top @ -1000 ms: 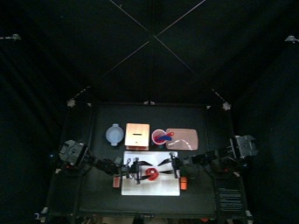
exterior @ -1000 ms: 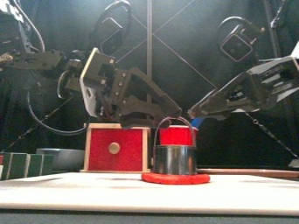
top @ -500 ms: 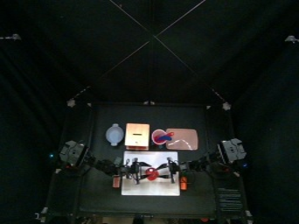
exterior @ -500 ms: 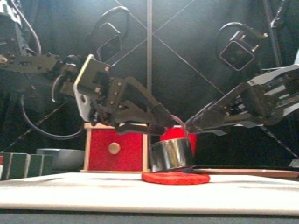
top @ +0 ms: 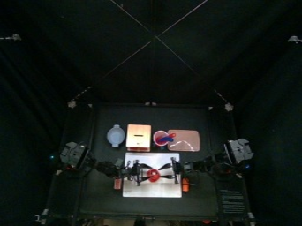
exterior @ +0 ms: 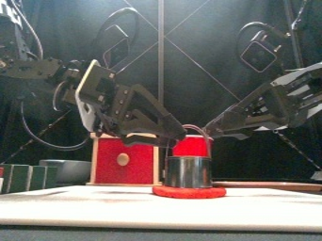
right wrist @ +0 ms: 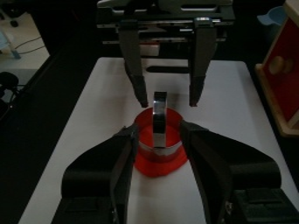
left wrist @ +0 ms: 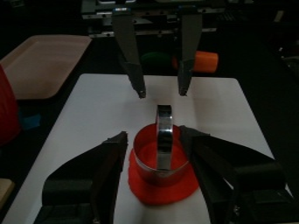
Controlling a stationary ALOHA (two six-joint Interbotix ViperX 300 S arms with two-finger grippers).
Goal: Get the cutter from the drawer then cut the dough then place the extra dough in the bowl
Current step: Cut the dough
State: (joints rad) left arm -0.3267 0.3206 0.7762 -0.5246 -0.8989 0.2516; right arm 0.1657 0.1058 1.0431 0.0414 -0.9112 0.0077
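The round metal cutter (exterior: 189,172) stands upright on the flat red dough (exterior: 189,192), in the middle of the white cutting board (top: 154,185). My left gripper (left wrist: 156,134) is open, its jaws reaching on both sides of the cutter (left wrist: 162,144) and apart from it. Facing it from the other side, my right gripper (right wrist: 156,129) is also open, with the cutter (right wrist: 158,136) and the dough (right wrist: 158,162) between its jaws. In the top view the left gripper (top: 133,173) and right gripper (top: 176,173) flank the dough (top: 153,176).
Behind the board stand the blue-grey bowl (top: 113,135), the wooden box (top: 139,135) with its red drawer front (exterior: 123,159), and the pink tray (top: 189,139) beside the red cup (top: 164,139).
Both grippers have drawn slightly apart from the cutter. The cutter tilted half a second ago and now stands upright on the dough again.
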